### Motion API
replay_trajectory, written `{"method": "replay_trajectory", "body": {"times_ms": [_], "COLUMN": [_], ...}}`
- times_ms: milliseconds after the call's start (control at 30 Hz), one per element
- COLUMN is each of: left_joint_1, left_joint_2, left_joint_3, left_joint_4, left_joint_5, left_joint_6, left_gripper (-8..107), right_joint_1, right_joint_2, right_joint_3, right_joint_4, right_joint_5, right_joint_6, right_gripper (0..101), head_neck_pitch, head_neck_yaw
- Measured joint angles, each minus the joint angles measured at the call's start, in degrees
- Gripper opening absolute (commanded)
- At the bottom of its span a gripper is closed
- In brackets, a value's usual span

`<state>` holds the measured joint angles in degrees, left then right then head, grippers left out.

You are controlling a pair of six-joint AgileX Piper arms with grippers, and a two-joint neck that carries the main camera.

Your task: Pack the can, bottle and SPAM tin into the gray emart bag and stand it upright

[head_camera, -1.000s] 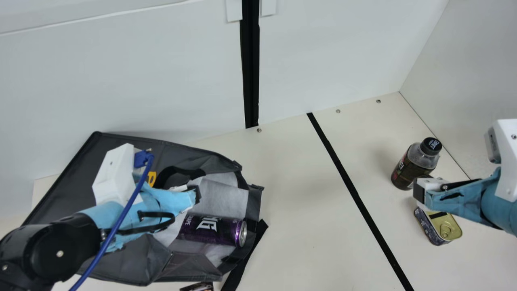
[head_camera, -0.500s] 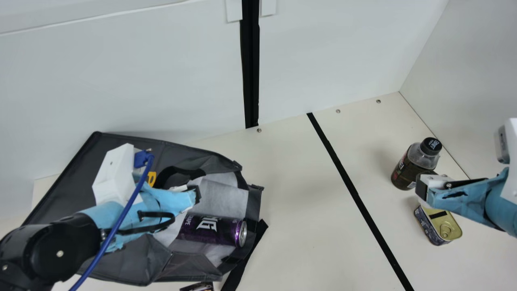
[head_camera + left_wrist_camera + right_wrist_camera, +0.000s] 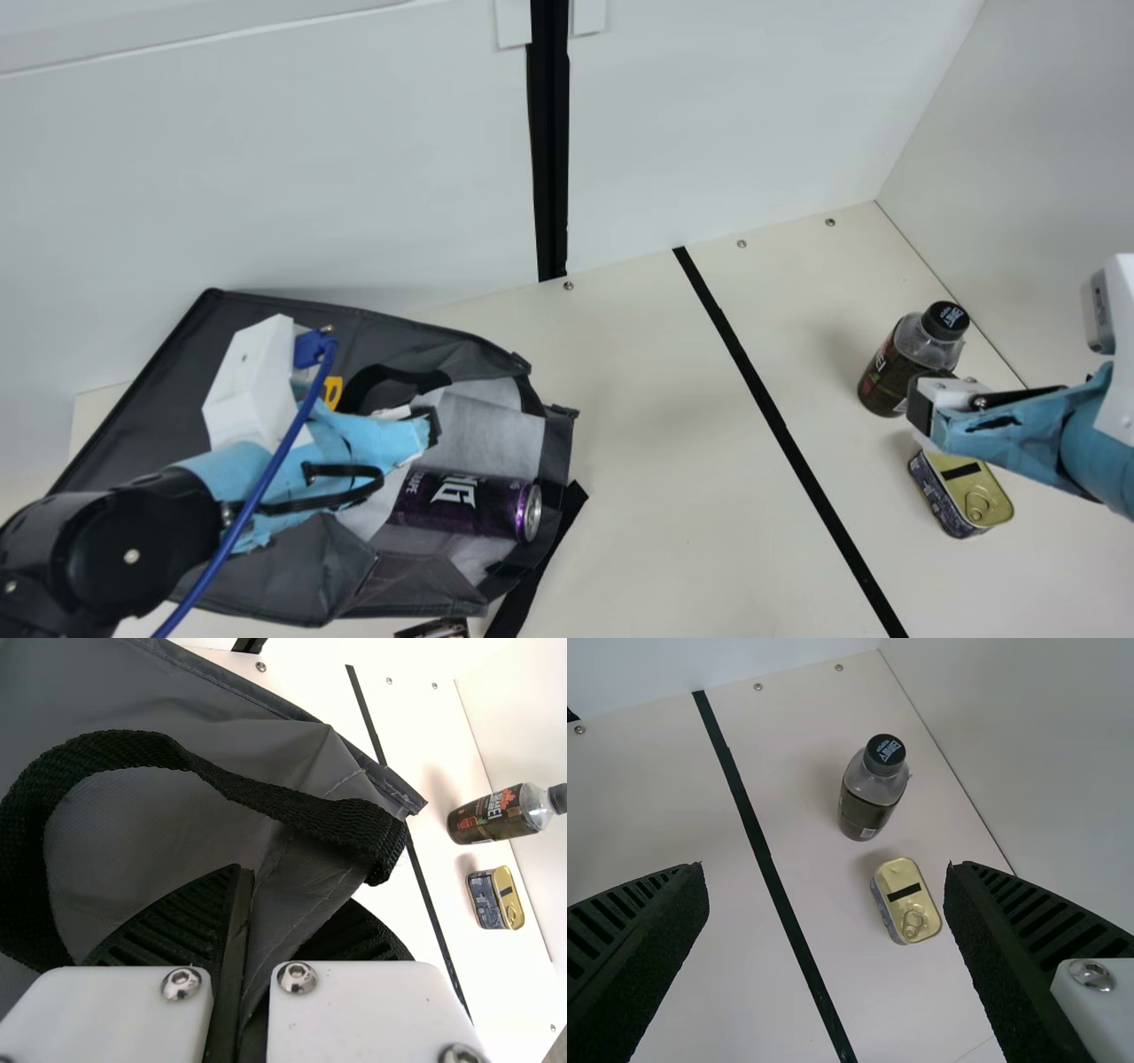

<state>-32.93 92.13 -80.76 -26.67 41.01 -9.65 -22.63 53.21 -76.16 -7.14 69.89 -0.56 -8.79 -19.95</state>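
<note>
We hold a fold of the gray fabric bag [image 3: 443, 341] in our left pincer [image 3: 431, 426]; the bag lies near the far edge of the cream counter [image 3: 656, 443], with a purple metal can [image 3: 465, 503] on its side within the mouth. Our right pincer [image 3: 921, 415] stands wide near the upright black-capped bottle [image 3: 890, 372] and gold-lidded tin [image 3: 974, 498], toward the right edge.

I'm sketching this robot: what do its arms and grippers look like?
The left arm has black joints, light-blue wrapping, a white housing and a blue cable. The right arm has similar wrapping and housing. The left gripper and right gripper have black ribbed fingers.
</note>
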Motion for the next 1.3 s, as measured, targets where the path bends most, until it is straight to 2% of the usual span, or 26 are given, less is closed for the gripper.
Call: {"method": "replay_trajectory", "body": {"times_ms": [400,767,1300], "left_joint_1": [0.0,0.0,0.0], "left_joint_2": [0.0,0.0,0.0], "left_joint_3": [0.0,0.0,0.0], "left_joint_4": [0.0,0.0,0.0], "left_joint_5": [0.0,0.0,0.0], "left_joint_6": [0.0,0.0,0.0], "left_gripper": [-8,-8,-8], "right_joint_1": [0.1,-1.3,-2.1], "right_joint_2": [2.5,6.2,15.2], "right_joint_3": [-0.6,-1.7,-7.1], "right_joint_4": [-1.6,-1.0,-0.1], "right_joint_5": [0.0,-0.1,-0.1], "right_joint_6": [1.5,0.6,0.6], "right_gripper": [95,95,95], "head_neck_pitch": [0.0,0.0,0.0], "head_neck_yaw": [0.1,0.0,0.1]}}
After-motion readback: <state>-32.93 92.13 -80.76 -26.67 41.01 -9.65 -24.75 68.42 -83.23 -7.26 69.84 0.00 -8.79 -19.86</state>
